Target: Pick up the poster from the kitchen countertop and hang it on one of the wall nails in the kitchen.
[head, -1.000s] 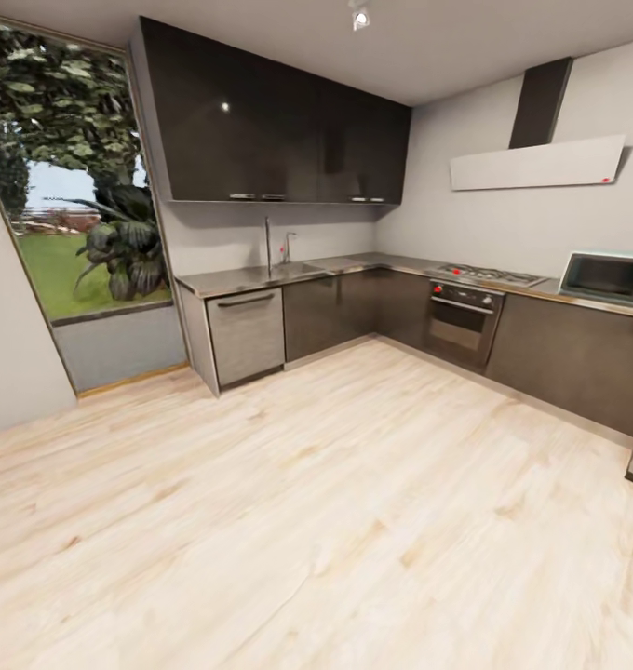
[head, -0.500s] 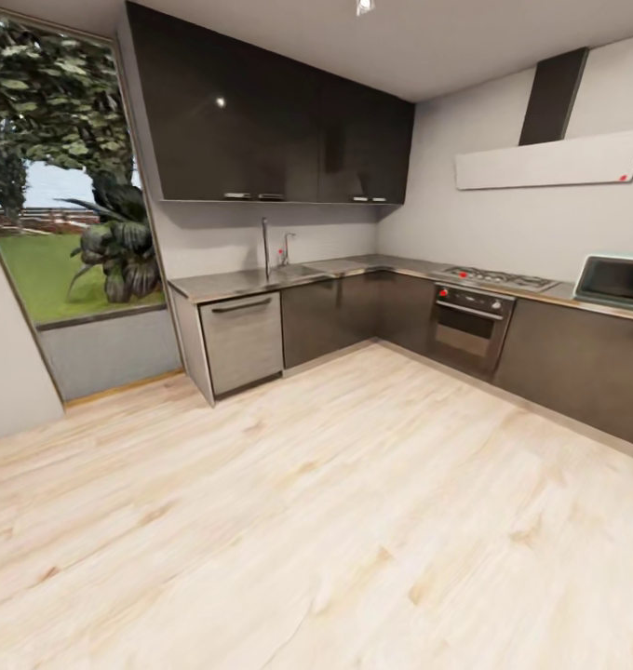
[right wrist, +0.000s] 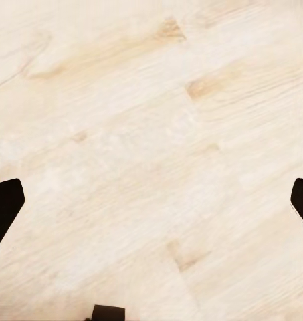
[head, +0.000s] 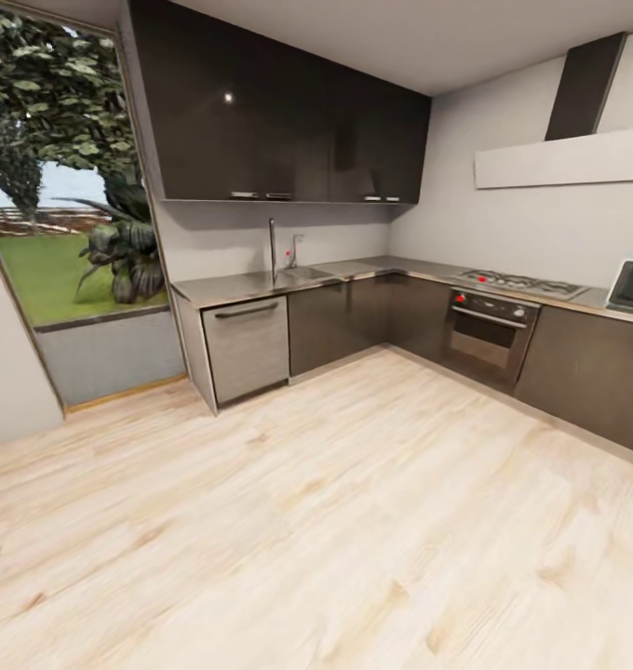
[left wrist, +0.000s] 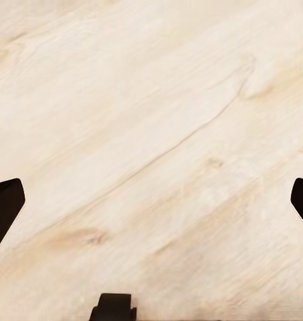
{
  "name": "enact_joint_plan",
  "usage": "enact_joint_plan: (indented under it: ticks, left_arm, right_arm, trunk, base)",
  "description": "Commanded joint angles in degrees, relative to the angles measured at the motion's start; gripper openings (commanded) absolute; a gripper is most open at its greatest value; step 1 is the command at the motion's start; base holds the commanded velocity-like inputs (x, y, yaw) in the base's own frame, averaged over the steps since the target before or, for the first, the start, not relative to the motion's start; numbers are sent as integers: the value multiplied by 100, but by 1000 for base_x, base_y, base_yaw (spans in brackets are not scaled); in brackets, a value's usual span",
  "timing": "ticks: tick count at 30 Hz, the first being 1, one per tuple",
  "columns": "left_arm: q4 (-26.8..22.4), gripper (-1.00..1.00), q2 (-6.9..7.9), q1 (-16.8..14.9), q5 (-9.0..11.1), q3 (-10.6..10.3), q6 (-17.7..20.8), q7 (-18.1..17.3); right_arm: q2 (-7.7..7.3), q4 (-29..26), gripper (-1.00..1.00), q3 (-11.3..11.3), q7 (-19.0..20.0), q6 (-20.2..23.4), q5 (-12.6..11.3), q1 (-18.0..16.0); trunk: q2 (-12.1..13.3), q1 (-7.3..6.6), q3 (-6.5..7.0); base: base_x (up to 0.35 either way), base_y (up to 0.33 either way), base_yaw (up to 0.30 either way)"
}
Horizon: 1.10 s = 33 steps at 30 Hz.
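While the robot faces the kitchen from across the wooden floor, the counter runs from ten to three o'clock with its sink; no poster can be made out on it. Framed, it should be stiff and light; grip an edge. Left claw spread wide over floorboards. Right claw likewise wide, empty.

The head camera looks forward and slightly down from mid-room toward the L-shaped kitchen countertop, well away; each wrist camera faces straight down, nearer the wooden floor; all three views share that floor
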Motion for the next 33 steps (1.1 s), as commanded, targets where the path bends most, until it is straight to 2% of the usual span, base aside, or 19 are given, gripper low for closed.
enact_joint_plan:
  ticks: [1, 23, 33]
  left_arm:
    - [-8, 100, -5, 2, -1, 15, -8, 3]
    - [-9, 100, -5, 2, -1, 15, -8, 6]
    - [-8, 100, -5, 2, -1, 15, -8, 3]
  right_arm:
    - [-2, 4, 100, 9, -4, -15, 28, -4]
    - [-2, 4, 100, 20, -4, -15, 36, -4]
    - [-2, 4, 100, 26, -4, -15, 36, -4]
  trunk:
    - [-2, 4, -5]
    - [-2, 4, -5]
    - [-2, 4, -5]
  base:
    - [335, 0, 31]
    - [335, 0, 4]
    - [323, -89, 0]
